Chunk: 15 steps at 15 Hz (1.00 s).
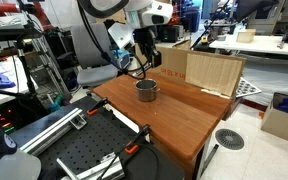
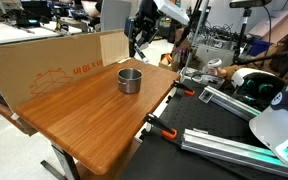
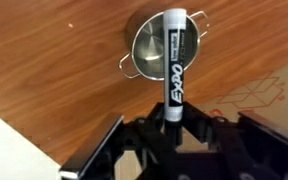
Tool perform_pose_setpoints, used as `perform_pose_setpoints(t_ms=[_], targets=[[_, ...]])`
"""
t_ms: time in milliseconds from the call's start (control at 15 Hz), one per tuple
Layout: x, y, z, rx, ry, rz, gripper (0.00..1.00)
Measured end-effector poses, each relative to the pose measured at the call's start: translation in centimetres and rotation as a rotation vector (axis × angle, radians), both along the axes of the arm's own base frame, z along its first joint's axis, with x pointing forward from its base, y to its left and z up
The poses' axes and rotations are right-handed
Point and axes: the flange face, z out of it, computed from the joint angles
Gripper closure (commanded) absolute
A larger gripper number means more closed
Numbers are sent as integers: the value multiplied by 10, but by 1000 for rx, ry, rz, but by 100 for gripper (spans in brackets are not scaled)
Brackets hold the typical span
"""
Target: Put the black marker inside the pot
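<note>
The black marker [image 3: 173, 70], clenched in the end effector [image 3: 172, 122], hangs above the pot [image 3: 149, 52] on the surface's [image 3: 54, 60] far half, seemingly slightly off-centre, so align it, lower the tip past the rim, then release.

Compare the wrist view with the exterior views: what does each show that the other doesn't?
Only the wrist view: the black marker clamped in the gripper, its printed label, its far end overlapping the pot, and the pot's two side handles.
Only the exterior views: the arm, the whole table, and the gripper hanging above the table, over the pot; the marker is too small to make out there.
Both: the steel pot upright on the wooden table, and the cardboard box.
</note>
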Motion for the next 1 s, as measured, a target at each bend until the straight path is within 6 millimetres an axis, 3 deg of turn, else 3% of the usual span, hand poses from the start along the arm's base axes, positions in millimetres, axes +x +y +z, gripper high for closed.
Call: perform_pose_setpoints(t_ms=[400,1000], targets=[[8,-2,-15,-36,-31,-24,94],[24,17,-50,-70,-43,-35,94]])
